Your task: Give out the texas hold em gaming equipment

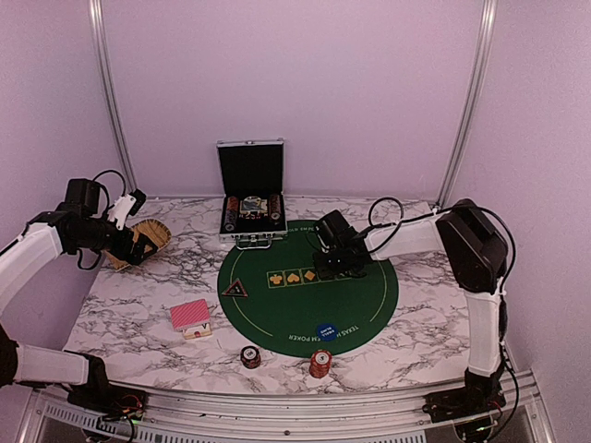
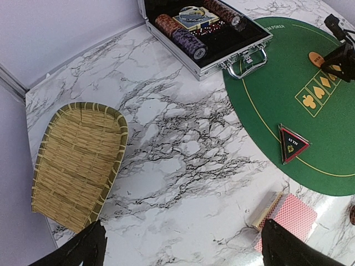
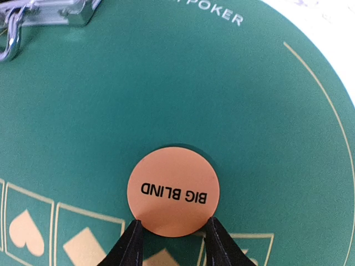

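The orange BIG BLIND disc (image 3: 173,191) lies flat on the green felt mat (image 3: 166,83), toward 1 o'clock of the mat's centre in the top view, just beyond the printed suit boxes (image 3: 25,230). It is flanked by the right gripper (image 3: 173,223), whose jaws stand partly open. The fingertips (image 3: 133,235) are set against the rim at about 5 and 7 o'clock in the wrist view, but whether a grip has been made cannot be told. Because only the near arc is caught, well short of the widest part, the thin disc could probably be squeezed out toward 12 o'clock. The fingers might instead ride over the disc or bunch the felt. Farther out, a blue disc (image 1: 325,332) is seen at the mat's 6 o'clock and a black triangular marker (image 1: 236,288) at its 9 o'clock. The left gripper (image 2: 183,224) hangs fully open and empty above the marble, beside the woven tray (image 2: 77,160).
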You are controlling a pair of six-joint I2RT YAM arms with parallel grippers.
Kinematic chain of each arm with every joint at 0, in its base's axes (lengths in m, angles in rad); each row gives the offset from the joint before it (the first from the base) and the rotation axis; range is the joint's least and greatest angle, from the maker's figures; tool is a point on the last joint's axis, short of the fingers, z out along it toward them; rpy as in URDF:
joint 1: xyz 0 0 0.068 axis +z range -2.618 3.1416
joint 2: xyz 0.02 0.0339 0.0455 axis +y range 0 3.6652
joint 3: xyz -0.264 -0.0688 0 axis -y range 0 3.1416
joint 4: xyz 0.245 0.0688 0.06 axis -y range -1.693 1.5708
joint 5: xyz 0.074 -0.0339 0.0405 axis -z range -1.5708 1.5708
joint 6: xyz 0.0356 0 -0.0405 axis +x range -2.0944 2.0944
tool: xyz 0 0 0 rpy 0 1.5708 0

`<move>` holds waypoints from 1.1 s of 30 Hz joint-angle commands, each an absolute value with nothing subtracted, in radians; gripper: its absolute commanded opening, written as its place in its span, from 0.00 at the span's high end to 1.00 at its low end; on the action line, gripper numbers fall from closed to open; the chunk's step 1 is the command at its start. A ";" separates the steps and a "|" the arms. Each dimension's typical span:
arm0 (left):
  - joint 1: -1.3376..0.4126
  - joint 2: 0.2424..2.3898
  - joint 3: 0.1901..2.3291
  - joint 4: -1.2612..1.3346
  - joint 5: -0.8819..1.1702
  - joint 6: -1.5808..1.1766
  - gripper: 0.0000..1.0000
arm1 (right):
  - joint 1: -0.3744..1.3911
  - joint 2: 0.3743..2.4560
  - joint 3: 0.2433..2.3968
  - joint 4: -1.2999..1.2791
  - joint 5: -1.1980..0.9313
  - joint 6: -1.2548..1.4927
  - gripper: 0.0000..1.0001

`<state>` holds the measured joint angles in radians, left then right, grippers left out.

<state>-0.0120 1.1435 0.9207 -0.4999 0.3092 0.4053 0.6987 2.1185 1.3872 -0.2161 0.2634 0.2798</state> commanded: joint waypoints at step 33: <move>-0.008 1.136 0.970 -0.541 0.307 0.407 0.01 | 0.838 1.838 1.200 -0.355 -0.018 0.150 0.47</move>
